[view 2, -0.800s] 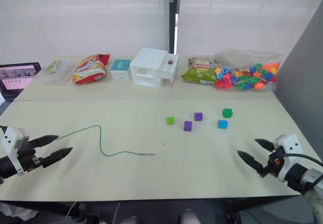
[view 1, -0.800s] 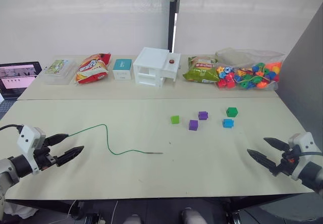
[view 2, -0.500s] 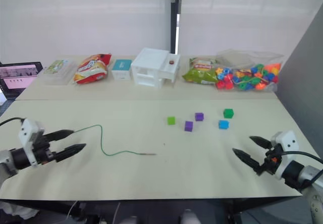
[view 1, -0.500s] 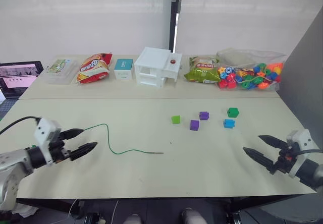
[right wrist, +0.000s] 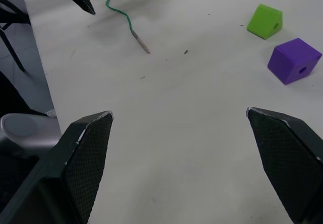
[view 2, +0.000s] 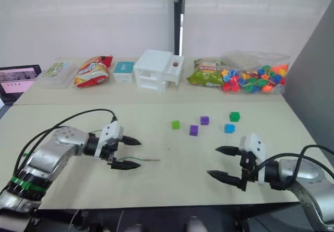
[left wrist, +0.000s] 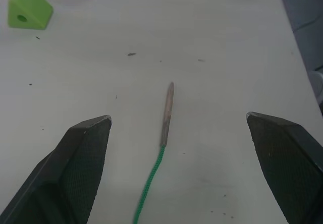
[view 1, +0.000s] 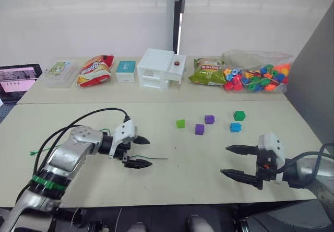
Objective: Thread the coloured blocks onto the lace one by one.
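Left claw (view 1: 140,152) spread wide, straddling the lace (left wrist: 161,135) just behind its brown tip; right claw (view 1: 234,161) spread, over bare table (view 1: 172,185); blocks (view 1: 209,119) well beyond both claws

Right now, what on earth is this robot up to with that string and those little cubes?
It is about to string the coloured blocks onto the green lace. The left pincer is open, with the lace's stiff brown tip on the table between its fingers, not yet gripped. The right pincer is open too, holding nothing. All five blocks lie loose on the table, none threaded.
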Action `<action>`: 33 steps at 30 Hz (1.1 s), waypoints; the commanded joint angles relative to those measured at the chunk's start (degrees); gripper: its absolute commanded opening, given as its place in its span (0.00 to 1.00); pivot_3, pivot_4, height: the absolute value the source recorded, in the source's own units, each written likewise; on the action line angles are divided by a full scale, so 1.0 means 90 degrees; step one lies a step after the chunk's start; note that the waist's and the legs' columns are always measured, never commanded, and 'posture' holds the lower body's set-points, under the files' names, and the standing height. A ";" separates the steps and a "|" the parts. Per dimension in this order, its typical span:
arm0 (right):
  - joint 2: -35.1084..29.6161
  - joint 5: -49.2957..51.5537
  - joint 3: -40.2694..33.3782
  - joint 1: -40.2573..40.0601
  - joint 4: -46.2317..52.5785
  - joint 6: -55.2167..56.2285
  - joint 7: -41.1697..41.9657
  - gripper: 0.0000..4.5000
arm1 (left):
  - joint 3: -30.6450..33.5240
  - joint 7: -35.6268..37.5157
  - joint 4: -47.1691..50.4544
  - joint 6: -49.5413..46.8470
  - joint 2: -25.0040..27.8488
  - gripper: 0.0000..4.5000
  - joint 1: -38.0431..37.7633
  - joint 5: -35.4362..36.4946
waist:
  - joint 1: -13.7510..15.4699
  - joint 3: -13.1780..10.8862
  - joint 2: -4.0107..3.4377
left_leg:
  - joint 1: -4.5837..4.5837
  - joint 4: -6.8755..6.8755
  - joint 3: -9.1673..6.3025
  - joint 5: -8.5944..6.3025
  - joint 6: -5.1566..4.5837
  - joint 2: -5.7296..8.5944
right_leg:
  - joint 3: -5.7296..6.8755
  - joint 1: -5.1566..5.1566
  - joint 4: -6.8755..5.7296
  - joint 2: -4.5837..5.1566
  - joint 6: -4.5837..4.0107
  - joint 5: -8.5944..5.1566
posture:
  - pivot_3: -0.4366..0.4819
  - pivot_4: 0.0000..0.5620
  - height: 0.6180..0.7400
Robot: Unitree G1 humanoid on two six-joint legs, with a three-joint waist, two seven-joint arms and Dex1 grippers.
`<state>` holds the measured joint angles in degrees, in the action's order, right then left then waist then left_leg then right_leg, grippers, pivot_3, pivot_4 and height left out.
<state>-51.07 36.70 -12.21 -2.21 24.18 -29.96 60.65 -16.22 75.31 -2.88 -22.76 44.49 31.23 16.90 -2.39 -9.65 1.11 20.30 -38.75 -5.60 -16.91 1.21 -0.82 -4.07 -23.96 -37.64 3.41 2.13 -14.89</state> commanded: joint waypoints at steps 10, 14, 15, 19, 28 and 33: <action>0.0335 0.0411 -0.0309 -0.0181 0.1195 -0.0343 -0.0867 0.99 | -0.0854 0.0321 -0.0988 0.0624 -0.0716 1.00 0.0629 -0.1219 | 0.0138 0.0000 0.0001 | 0.0007 -0.0016 -0.0005 -0.0001 -0.0001 0.0005 | 0.0001 0.0006 0.0001 0.0004 0.0001 0.0000 | 0.48 0.27 1.00; 0.0379 0.0460 -0.0353 -0.0232 0.1241 -0.0320 -0.0993 1.00 | -0.0967 0.0362 -0.0995 0.0639 -0.0775 0.94 0.0485 -0.1414 | 0.0164 0.0001 0.0000 | -0.0004 -0.0016 -0.0004 -0.0001 -0.0001 0.0004 | 0.0001 0.0021 0.0003 0.0004 0.0002 0.0000 | 0.48 0.27 1.00; 0.0391 0.0470 -0.0365 -0.0230 0.1244 -0.0306 -0.1021 1.00 | -0.0972 0.0364 -0.1029 0.0657 -0.0814 0.88 0.0451 -0.1420 | 0.0164 0.0001 0.0000 | -0.0006 -0.0016 -0.0005 -0.0001 -0.0001 0.0005 | 0.0001 0.0024 0.0005 0.0004 0.0002 0.0000 | 0.48 0.27 1.00; 0.0399 0.0462 -0.0389 -0.0219 0.1249 -0.0281 -0.1057 1.00 | -0.0984 0.0401 -0.1185 0.0685 -0.0911 0.59 0.0374 -0.1478 | 0.0163 0.0001 0.0000 | -0.0015 -0.0016 -0.0006 -0.0002 -0.0004 0.0004 | 0.0002 0.0037 0.0007 0.0003 0.0003 0.0000 | 0.48 0.27 1.00; 0.0488 0.0416 -0.0376 -0.0139 0.1148 -0.0195 -0.1146 1.00 | -0.0989 0.0322 -0.1398 0.0789 -0.1243 0.00 0.0286 -0.1561 | 0.0173 0.0006 -0.0006 | -0.0058 -0.0012 -0.0013 -0.0015 -0.0027 0.0003 | 0.0007 0.0097 0.0046 0.0001 0.0010 -0.0005 | 0.48 0.27 1.00; 0.0594 0.0365 -0.0307 -0.0150 0.1139 -0.0175 -0.1197 1.00 | -0.0750 0.0349 -0.1294 0.0620 -0.1297 0.00 0.0340 -0.1367 | 0.0189 0.0010 -0.0009 | -0.0057 -0.0013 -0.0015 -0.0015 -0.0027 0.0004 | 0.0009 0.0102 0.0053 0.0003 0.0010 -0.0005 | 0.48 0.27 1.00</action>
<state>-46.00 39.53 -14.08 -3.67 33.31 -32.64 49.95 -21.36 77.78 -13.64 -15.70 33.14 35.55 4.91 -0.69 -9.57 1.03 19.80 -38.86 -5.74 -17.05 0.97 -0.78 -3.98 -23.05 -37.16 3.44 2.23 -14.93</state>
